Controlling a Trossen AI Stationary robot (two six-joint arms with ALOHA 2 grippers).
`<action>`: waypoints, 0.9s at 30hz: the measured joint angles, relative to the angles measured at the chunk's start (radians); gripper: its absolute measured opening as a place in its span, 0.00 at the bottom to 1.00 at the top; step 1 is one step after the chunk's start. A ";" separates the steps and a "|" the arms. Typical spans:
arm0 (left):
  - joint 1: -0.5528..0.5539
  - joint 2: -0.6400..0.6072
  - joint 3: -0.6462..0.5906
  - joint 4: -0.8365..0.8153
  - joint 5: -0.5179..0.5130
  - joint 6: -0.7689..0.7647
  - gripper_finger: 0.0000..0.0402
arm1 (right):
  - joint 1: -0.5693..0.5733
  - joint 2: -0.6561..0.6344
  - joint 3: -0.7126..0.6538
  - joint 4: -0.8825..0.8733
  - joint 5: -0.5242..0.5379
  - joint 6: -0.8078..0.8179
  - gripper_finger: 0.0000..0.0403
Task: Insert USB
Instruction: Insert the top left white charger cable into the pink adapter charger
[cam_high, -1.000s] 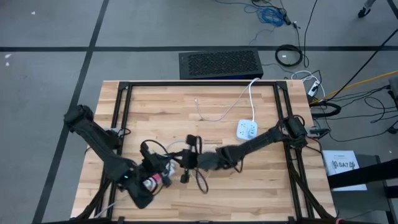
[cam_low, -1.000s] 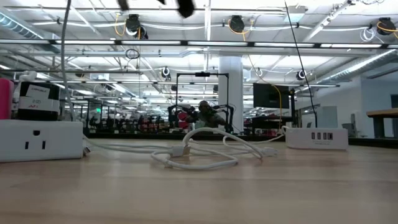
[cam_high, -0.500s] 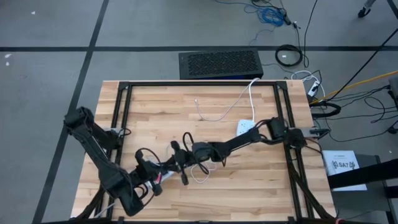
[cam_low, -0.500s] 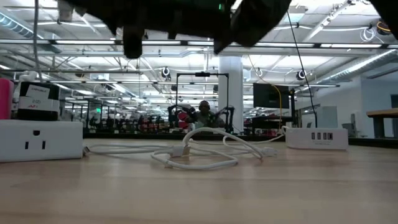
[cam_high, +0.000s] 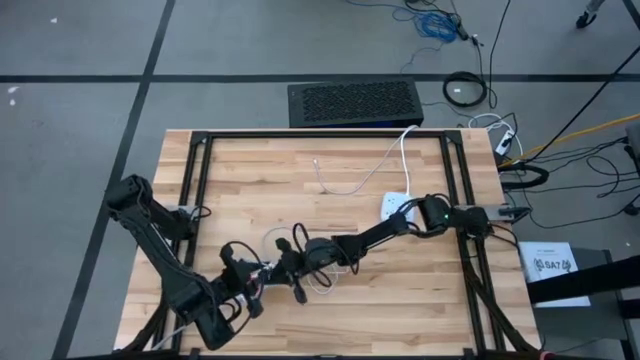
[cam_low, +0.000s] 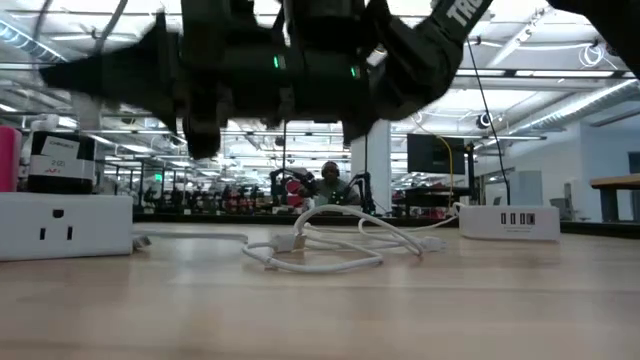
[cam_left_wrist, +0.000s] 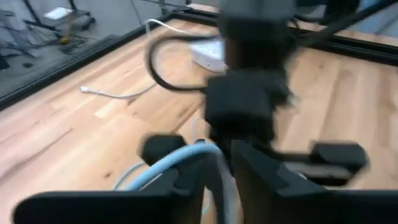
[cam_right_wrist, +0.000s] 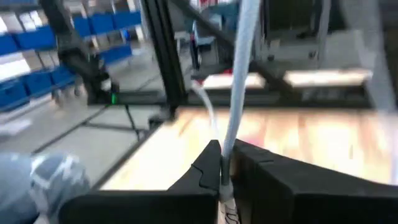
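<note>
USB cable (cam_high: 318, 283): lying in white loops on the wood near the table's front middle, right where the two grippers are meeting; one strand is rising between the right gripper's fingers in the right wrist view, and a pale strand is crossing the left wrist view.
Right gripper (cam_high: 298, 268): reaching far across from the right side; its jaws are pressed together on the cable strand.
Left gripper (cam_high: 243, 282): sitting just beside the right one, well above the front-left of the table; the cable is running at its fingers, but I cannot tell whether they are pinching it.
Power strip (cam_high: 397, 208): resting well apart from the grippers, towards the table's right.
What is changing: over the last second the right arm has been stretching further left and the left gripper pulling back towards the front; in the low view the right arm has come down into sight above the cable (cam_low: 330, 245).
Meaning: the arms are likely handing over or regripping the cable; the plug is not yet near any socket.
</note>
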 joint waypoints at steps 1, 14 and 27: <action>-0.003 -0.003 0.011 0.002 0.009 0.014 0.23 | -0.002 -0.006 0.003 0.006 0.002 -0.001 0.00; -0.135 -0.077 0.091 -0.040 -0.063 0.084 0.34 | -0.007 -0.007 0.010 0.048 0.017 -0.020 0.00; -0.246 -0.079 -0.011 -0.106 -0.065 -0.200 0.28 | -0.044 -0.007 0.053 0.028 -0.034 -0.043 0.00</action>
